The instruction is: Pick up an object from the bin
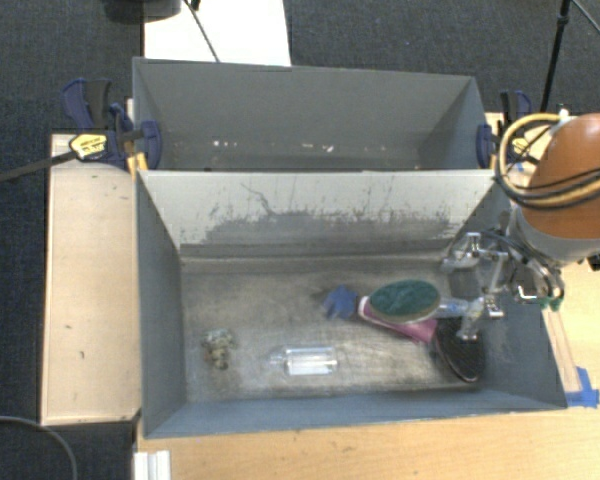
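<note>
At right in the bin [160, 298], the gripper [472, 318], spread unclear, seemingly touches a teal oval brush [405, 300].

place: robotics lab / test cell, not a home, shop or kitchen.
rig: industrial robot arm [580, 153] w/ orange cover at wrist, comes in from right; yellow + black cables looped over the cover.
bin: grey sheet-metal bin [310, 218], sloped walls, inside scuffed + scratched, set on a wooden tabletop under an overhead cam.
contents: few unrelated small things on the bin floor, e.g. teal brush w/ pink handle [405, 303], clear plastic bottle [308, 361]; mixed test-obj look.
floor: dark grey carpet [40, 48], office/lab type.
cabling: black cable [20, 171] runs loose over the carpet at left, more loops at top-left corner.
stand: thin black pole [560, 38] top right, equipment-stand type.
</note>
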